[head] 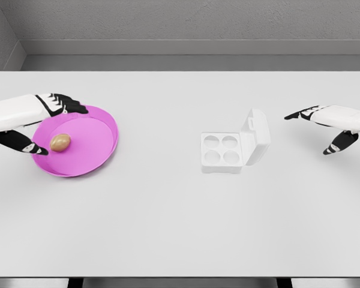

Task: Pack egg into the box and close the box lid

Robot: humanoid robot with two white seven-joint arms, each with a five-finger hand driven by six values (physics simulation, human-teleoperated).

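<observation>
A brown egg point(60, 142) lies in the left part of a magenta plate point(93, 144) on the left of the white table. My left hand point(51, 127) hovers over the plate's left edge, fingers spread around the egg, thumb just left of it, not gripping. A white egg box point(223, 152) with four empty cups sits right of centre, its lid point(257, 135) raised and tilted back to the right. My right hand point(324, 129) hangs open to the right of the box, apart from the lid.
The white table point(168, 222) stretches across the view, with a grey wall behind its far edge. Between plate and box lies bare tabletop.
</observation>
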